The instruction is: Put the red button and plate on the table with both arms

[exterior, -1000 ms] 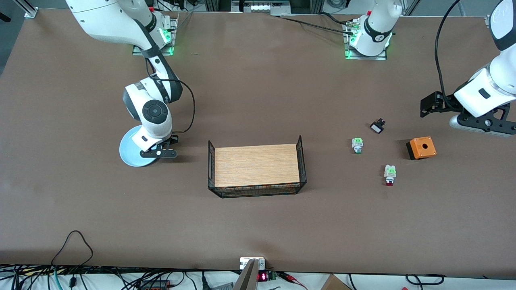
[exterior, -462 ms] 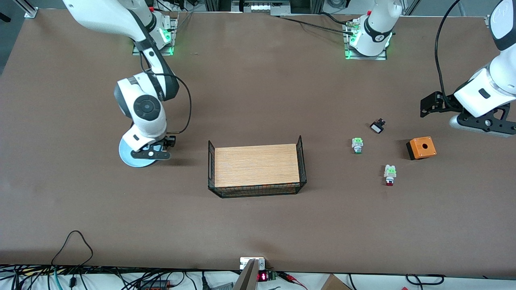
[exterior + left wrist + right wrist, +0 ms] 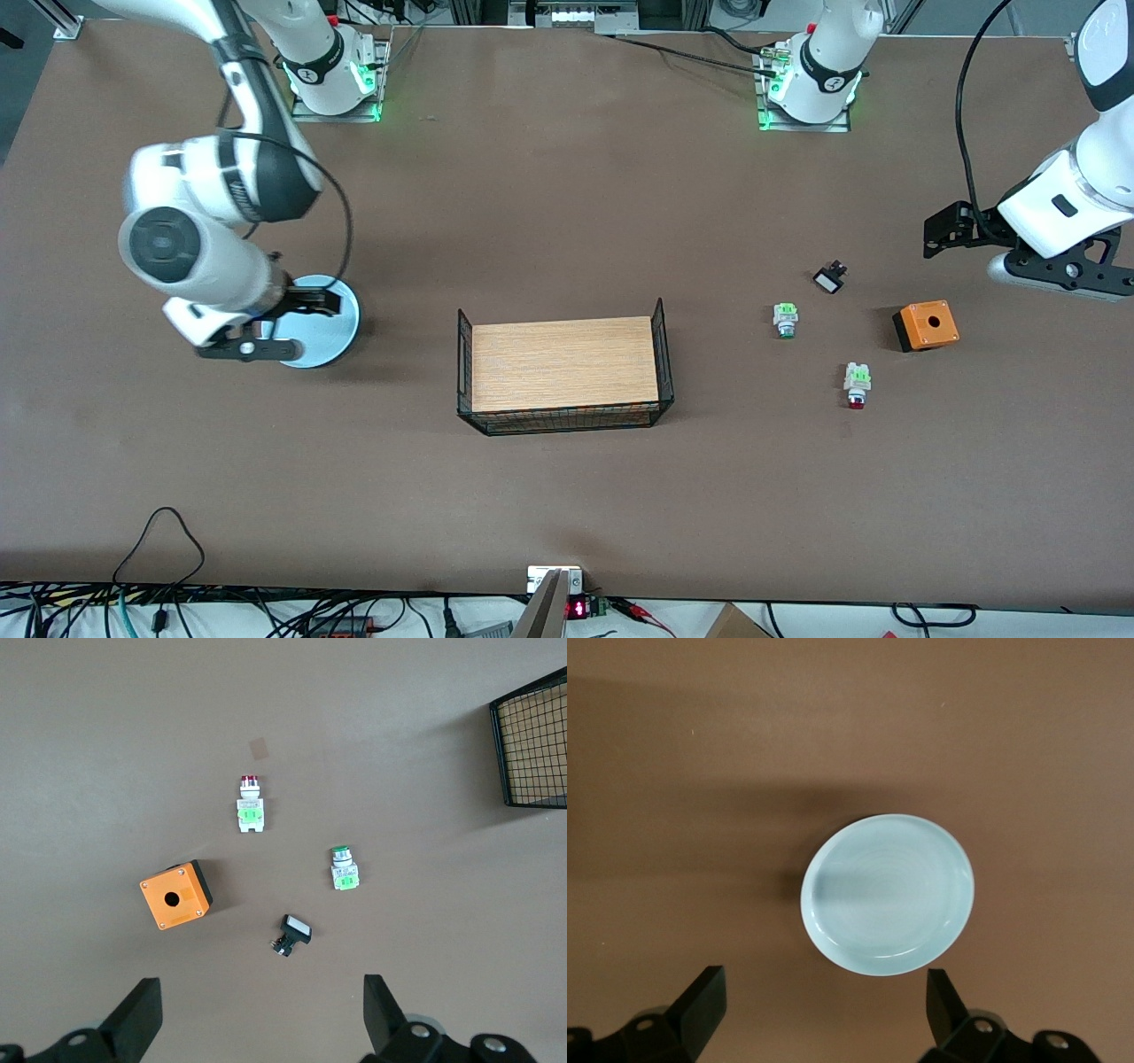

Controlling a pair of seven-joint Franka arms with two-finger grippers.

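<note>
Lying on its side on the table (image 3: 567, 496), the red button (image 3: 856, 385) sits toward the left arm's end, well apart from the wire-framed wooden board (image 3: 564, 363) at the middle. Its red cap faces the front camera and its light-green block faces the robots' bases. The plate (image 3: 323, 326) rests flat on the table toward the right arm's end, also apart from the board and at about the same depth as it.

Around the red button lie three other items. A green button (image 3: 785, 319) sits between the red button and the board, farther from the front camera than the red one. A small black switch (image 3: 829, 280) with a white face lies farther from the camera again, and an orange box (image 3: 925, 325) with a round hole on top stands farther from the board than the red button.

The right gripper (image 3: 241, 347) hangs over the plate's edge, empty, and the right wrist view shows its fingers (image 3: 702, 999) spread wide with the plate (image 3: 888, 894) lying free below. The left gripper (image 3: 1059, 270) waits over the table past the orange box from the board, fingers (image 3: 140, 1019) likewise spread and holding nothing, with the red button (image 3: 249, 804), green button (image 3: 343, 868), black switch (image 3: 292, 934) and orange box (image 3: 175, 895) all below it.
</note>
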